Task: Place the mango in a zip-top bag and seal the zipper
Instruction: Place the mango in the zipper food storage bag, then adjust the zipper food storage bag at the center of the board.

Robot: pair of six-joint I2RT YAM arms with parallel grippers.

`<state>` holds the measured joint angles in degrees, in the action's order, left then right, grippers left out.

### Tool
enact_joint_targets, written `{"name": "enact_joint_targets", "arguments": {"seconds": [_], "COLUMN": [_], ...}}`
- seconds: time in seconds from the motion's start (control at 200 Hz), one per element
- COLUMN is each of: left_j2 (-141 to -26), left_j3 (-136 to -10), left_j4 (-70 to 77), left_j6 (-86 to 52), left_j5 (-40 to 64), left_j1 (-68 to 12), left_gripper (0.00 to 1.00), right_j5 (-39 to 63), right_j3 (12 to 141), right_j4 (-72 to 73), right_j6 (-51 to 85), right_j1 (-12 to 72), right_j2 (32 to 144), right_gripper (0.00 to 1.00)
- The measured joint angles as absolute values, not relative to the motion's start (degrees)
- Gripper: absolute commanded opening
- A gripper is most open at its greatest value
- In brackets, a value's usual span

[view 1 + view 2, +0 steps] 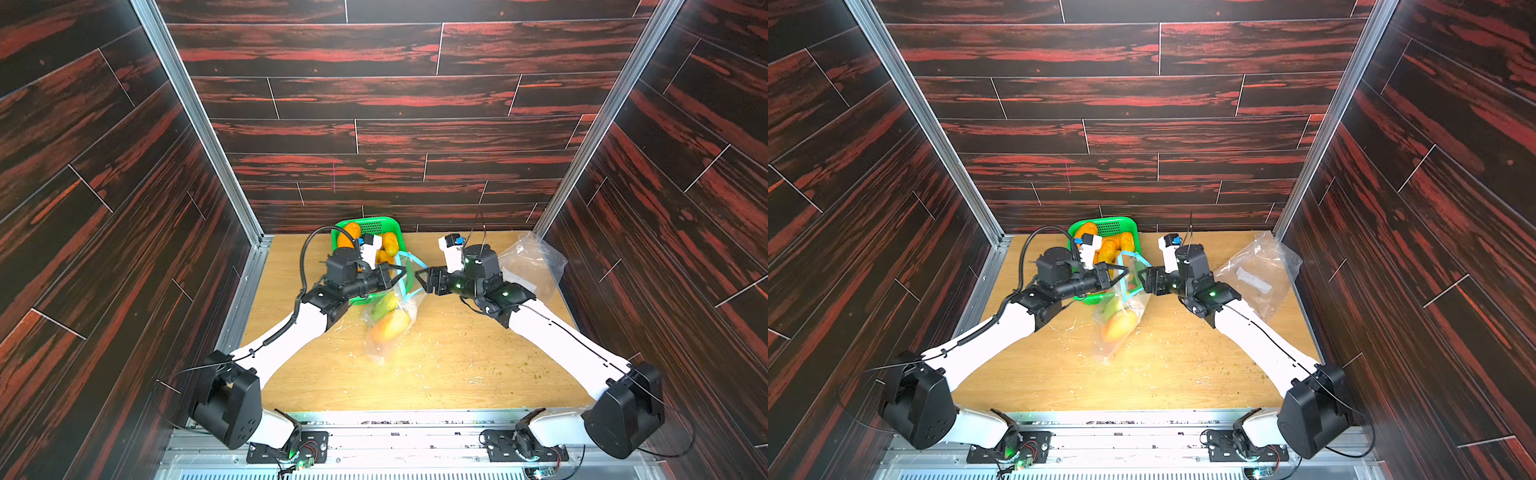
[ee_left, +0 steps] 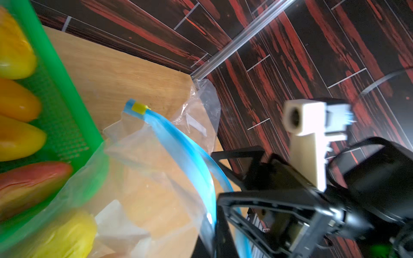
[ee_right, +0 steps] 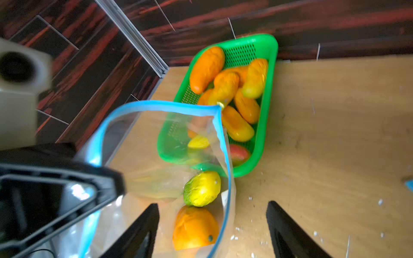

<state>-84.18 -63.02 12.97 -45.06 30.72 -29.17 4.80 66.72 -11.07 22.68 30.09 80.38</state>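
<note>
1. Tabletop [image 1: 457, 365]: wooden, speckled with crumbs.
2. Spare clear bag [image 1: 532, 266]: crumpled at the far right corner, well apart from the rest.
3. Zip-top bag [image 1: 388, 324]: hung from my left gripper [image 1: 395, 274], which pinched its blue zipper rim; mouth gaped open.
4. Green basket [image 3: 271, 89]: behind the bag, heaped with mangoes.
5. Mango [image 3: 202, 188], yellow-green: lay inside the bag, touching an orange mango [image 3: 195, 227].
6. My right gripper [image 1: 422, 280]: jaws spread, just beside the bag's mouth.

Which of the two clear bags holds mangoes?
The blue-zippered bag gripped by the left claw, beside the green basket; the other bag, by the right wall, holds no fruit.
</note>
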Motion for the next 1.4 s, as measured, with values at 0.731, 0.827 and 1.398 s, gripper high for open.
{"name": "enact_joint_targets", "arguments": {"seconds": [0.731, 0.827, 1.398], "left_j2": [-78.89, -74.41, -85.27], "left_j3": [-64.27, -65.91, -76.05], "left_j4": [-1.89, -6.42, -14.28], "left_j6": [-34.72, -31.35, -28.05], "left_j5": [22.28, 17.43, 2.90], "left_j1": [-29.19, -29.19, -23.51], "left_gripper": [0.84, 0.91, 0.88], "right_j5": [9.02, 5.04, -9.91], "right_j3": [65.10, 66.92, 77.67], "right_j4": [-14.28, -17.74, -27.11], "right_j6": [26.06, 24.32, 14.15], "right_j1": [26.26, 26.24, 29.06], "right_j2": [76.31, 72.95, 74.61], "right_gripper": [0.00, 0.00, 0.00]}}
